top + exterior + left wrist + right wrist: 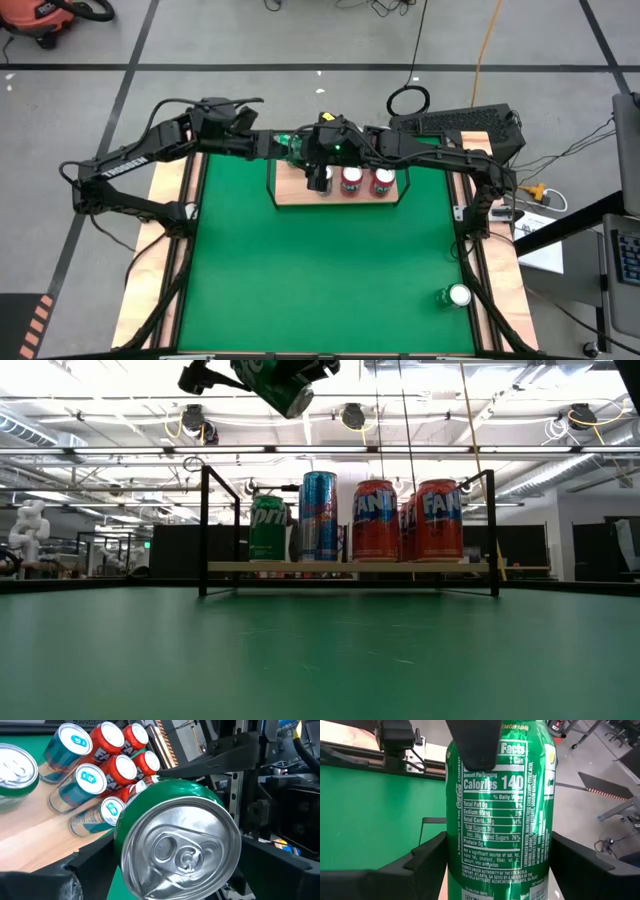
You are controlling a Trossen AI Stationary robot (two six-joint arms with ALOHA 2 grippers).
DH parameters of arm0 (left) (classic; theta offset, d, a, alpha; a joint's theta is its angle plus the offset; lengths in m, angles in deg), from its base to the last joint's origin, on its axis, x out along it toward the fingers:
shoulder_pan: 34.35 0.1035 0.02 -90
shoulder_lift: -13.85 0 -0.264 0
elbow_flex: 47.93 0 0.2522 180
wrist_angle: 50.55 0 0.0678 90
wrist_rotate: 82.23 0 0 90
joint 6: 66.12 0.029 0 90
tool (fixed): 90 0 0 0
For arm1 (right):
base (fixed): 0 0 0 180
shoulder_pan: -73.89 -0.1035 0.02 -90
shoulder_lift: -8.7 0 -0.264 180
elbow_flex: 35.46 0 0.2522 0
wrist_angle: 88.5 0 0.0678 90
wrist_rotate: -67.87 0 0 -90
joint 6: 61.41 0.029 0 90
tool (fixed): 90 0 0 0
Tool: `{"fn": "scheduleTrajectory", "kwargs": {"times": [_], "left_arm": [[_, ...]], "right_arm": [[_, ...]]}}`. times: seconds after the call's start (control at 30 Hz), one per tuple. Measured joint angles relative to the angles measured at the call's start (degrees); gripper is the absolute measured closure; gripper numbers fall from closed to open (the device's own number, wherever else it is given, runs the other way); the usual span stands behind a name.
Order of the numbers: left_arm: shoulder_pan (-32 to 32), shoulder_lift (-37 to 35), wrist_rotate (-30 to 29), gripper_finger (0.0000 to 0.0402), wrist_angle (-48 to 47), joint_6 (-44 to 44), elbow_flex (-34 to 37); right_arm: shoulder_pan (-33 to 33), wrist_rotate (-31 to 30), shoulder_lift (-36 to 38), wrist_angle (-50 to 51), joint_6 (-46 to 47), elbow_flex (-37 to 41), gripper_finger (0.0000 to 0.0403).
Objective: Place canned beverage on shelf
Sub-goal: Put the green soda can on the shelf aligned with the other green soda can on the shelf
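Right gripper (497, 865) clamps your green can (500, 820), tilted in the air above the shelf (290, 195); left gripper (165, 885) brackets it, fingers spread. Several cans stand on the shelf.

I look straight down on a green table (320, 280) framed by pale wooden strips (160, 250) along its sides. At the far edge sits the shelf (290, 192), a light-wood board with a thin black rail. My two dark arms reach in from either side and meet above it, my left gripper (290, 146) and my right gripper (322, 150) close together over its back edge, with a green can (296, 147) between them. On the shelf stand two red cans (352, 181) side by side, with a darker can (319, 180) just left of them. A lone green can (458, 296) stands near the table's right edge, well apart. Cables trail across the grey floor beyond.
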Motion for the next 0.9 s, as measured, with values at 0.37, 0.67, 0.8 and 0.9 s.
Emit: {"fn": "scheduleTrajectory", "kwargs": {"times": [0.37, 0.67, 0.8, 0.9], "left_arm": [[0.8, -2.9, -0.4, 0.0024, -1.1, 7.3, 0.0], [0.5, -3.5, 0.2, 0.0024, -3.1, 16.5, -0.1], [0.5, -3.6, 0.4, 0.0024, -3.1, 18.8, -0.1], [0.5, -3.6, 0.3, 0.0024, -3.1, 18.8, -0.1]], "right_arm": [[0.3, 4.0, 0.0, -2.1, 7.6, 0.0, 0.0117], [3.6, 16.5, -0.2, -4.4, 16.9, 0.0, 0.0117], [5.0, 21.0, -0.2, -4.8, 19.4, 0.0, 0.0117], [5.5, 21.5, -0.2, -4.8, 19.4, 0.0, 0.0117]]}}
